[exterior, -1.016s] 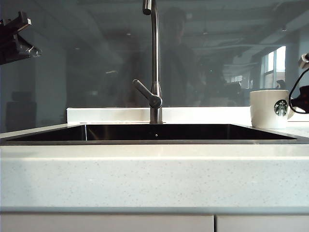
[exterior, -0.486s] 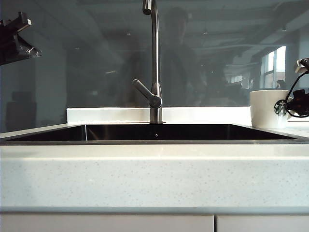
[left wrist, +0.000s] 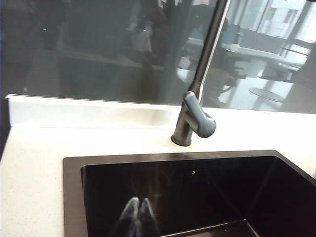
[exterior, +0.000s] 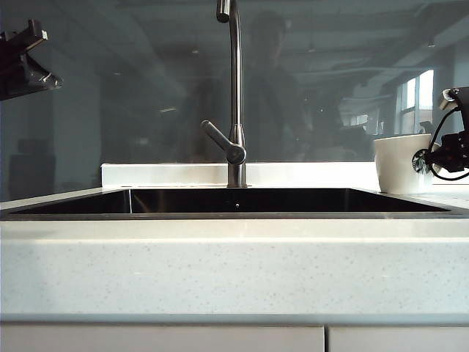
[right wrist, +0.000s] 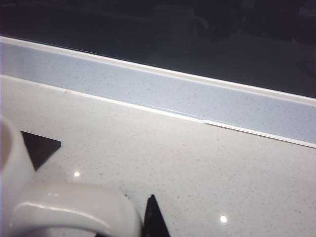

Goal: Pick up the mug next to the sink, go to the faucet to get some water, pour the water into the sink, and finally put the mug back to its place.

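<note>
Right pincer is gripping the mug by its handle on the surface right of the sink, while the left pincer is hanging closed over the basin's left.

From outside, my scene reads dim above and bright below: the dark glass backsplash mirrors ceiling lights and a daylit window, while the pale table is evenly lit. The sink walls are glossy black with soft reflections. In my right wrist view the mug is close, blurred and softly shaded, with small specular dots on the stone.
</note>
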Available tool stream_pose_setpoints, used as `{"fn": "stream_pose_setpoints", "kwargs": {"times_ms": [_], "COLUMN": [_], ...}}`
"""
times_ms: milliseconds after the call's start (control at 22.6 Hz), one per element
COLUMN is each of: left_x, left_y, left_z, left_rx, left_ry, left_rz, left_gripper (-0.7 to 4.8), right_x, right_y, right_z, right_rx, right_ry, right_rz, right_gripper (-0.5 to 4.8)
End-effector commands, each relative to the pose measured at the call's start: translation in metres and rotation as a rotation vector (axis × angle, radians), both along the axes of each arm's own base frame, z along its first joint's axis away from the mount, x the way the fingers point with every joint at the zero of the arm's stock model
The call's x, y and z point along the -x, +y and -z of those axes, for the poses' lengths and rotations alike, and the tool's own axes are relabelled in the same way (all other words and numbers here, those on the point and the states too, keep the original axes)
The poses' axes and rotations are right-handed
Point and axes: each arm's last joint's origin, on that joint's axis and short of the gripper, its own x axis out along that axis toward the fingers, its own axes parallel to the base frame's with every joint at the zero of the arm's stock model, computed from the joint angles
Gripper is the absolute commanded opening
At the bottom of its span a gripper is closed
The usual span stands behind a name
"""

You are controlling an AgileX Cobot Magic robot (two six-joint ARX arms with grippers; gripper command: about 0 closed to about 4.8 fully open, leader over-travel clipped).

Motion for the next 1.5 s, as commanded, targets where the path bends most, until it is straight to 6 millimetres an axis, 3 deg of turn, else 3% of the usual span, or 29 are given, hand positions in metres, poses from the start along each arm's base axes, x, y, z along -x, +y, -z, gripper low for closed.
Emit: {"fn": "stream_pose_setpoints", "kwargs": {"times_ms": [44, 265, 353, 530, 795, 927, 1060, 1281, 1502], "left_x": [0.000, -0.001, -0.003, -0.024, -0.086, -0.115, -0.137, -0.175, -0.233], "left_y": [0.000, 0.000, 0.001, 0.001, -0.006, -0.011, -0.014, -0.024, -0.038], "left_z": [-0.003, -0.003, 0.001, 0.021, 0.035, 0.039, 0.044, 0.057, 0.059], "left_rx": [-0.026, -0.086, -0.109, -0.103, -0.045, -0.048, -0.029, 0.001, 0.049], "left_ry": [-0.031, -0.055, -0.054, -0.062, -0.020, -0.029, -0.022, -0.012, -0.015], "left_rz": [0.001, -0.027, -0.052, -0.039, 0.130, 0.213, 0.265, 0.367, 0.525], "left_gripper": [-0.04, -0.04, -0.04, -0.04, -0.04, -0.04, -0.04, -0.04, -0.05], "right_x": [-0.001, -0.005, -0.009, -0.030, -0.039, -0.038, -0.038, -0.035, -0.033], "right_y": [-0.001, 0.004, 0.017, 0.082, 0.196, 0.234, 0.251, 0.259, 0.260], "right_z": [-0.007, -0.026, -0.047, -0.102, -0.150, -0.170, -0.183, -0.204, -0.218], "right_rx": [-0.063, -0.191, -0.208, -0.294, -0.137, -0.148, -0.159, -0.187, -0.235], "right_ry": [-0.035, -0.073, -0.121, -0.051, -0.014, -0.046, -0.055, -0.084, -0.083], "right_rz": [0.006, -0.020, -0.055, -0.242, -0.339, -0.389, -0.368, -0.389, -0.415], "right_gripper": [-0.03, -0.03, -0.03, -0.03, -0.03, -0.03, -0.03, -0.03, -0.03]}}
